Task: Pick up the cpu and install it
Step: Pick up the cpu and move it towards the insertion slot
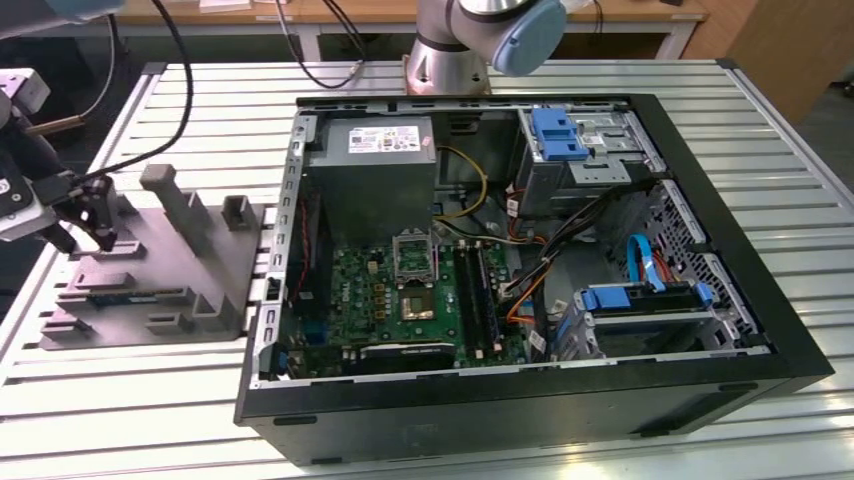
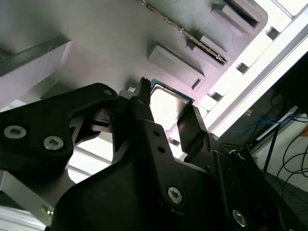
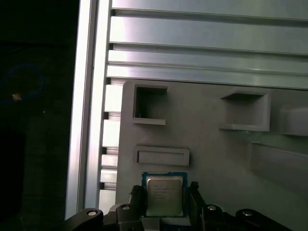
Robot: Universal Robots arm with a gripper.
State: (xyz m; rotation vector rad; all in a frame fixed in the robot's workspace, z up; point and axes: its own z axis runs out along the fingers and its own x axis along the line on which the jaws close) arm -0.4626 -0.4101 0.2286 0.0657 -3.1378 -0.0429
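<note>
Hovering at the far left of the exterior view, my tool sits low over the grey fixture on the slatted bench. In both wrist views the cpu lies flat on that fixture with the tool straddling it. I cannot tell whether it is pinching the chip or stands just clear of it. Moving right in the exterior view, the open computer case takes the centre and right, with its green motherboard inside, well apart from the cpu.

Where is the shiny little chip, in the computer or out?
Out. The cpu lies on the grey fixture beside the computer case, at the claw.
</note>
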